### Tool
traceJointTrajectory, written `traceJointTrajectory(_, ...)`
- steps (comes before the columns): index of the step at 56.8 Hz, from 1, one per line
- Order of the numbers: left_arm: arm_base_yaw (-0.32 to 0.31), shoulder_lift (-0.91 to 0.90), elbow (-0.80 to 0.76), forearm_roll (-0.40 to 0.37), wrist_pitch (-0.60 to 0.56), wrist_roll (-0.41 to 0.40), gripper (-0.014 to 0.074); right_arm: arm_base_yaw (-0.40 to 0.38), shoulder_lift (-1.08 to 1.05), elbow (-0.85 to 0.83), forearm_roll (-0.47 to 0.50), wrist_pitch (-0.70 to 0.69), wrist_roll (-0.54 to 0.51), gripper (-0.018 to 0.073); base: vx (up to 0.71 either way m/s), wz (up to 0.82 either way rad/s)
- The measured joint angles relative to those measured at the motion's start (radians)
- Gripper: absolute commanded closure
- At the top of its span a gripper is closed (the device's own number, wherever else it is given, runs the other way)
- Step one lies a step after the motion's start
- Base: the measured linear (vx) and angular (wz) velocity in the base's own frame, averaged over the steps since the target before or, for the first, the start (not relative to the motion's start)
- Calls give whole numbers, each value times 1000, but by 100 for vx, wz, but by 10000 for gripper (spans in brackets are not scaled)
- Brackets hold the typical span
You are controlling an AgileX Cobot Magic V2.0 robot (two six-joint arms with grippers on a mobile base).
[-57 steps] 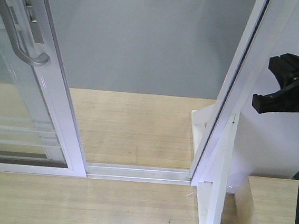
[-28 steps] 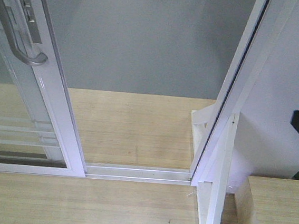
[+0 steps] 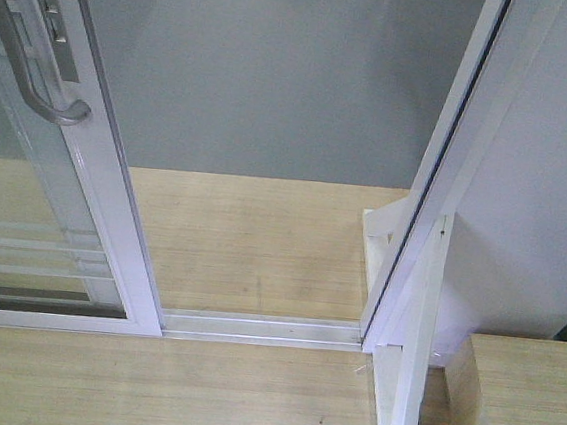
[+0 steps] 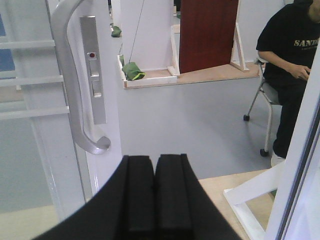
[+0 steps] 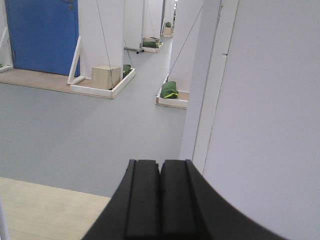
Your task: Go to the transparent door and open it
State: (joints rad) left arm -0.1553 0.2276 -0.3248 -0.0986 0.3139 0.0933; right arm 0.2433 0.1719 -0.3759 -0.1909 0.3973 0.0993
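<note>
Transparent door (image 3: 55,181) slid left, wide gap beside it, left end effector (image 4: 155,195) closed, right end effector (image 5: 160,200) closed

Seated person's (image 4: 290,65) head out of frame

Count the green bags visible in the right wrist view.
3 for sure. One green bag lies on the nearest tray beside the white post, one next to the wooden box, one further down the aisle. A fourth speck further back is too small to tell.

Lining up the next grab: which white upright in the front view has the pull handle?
The left one, the transparent door's stile. Its curved grey handle and lock plate sit near the top; the right upright is bare.
</note>
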Motion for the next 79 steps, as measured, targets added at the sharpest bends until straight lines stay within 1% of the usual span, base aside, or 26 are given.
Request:
traceJointTrajectory(40,0,-7,4,1,22,6,596,0,0,4,0,23,1,561,0,0)
traceJointTrajectory(42,0,-7,4,17,17,11,596,0,0,4,0,23,1,561,0,0)
traceJointTrajectory(47,0,-17,5,106,-12,40,596,0,0,4,0,23,1,561,0,0)
traceJointTrajectory(51,0,-45,6,119,-5,27,596,0,0,4,0,23,1,561,0,0)
traceJointTrajectory(54,0,-72,17,110,-2,-6,596,0,0,4,0,23,1,561,0,0)
traceJointTrajectory(59,0,-144,72,99,-4,-49,596,0,0,4,0,23,1,561,0,0)
traceJointTrajectory(65,0,-224,183,99,-20,-61,596,0,0,4,0,23,1,561,0,0)
traceJointTrajectory(71,0,-238,314,99,-71,-75,596,0,-1,4,0,23,1,561,0,0)
traceJointTrajectory(75,0,-238,350,99,-103,-93,596,0,-1,5,0,23,1,561,0,0)
traceJointTrajectory(79,0,-238,353,99,-127,-111,596,0,-1,5,0,23,1,561,0,0)
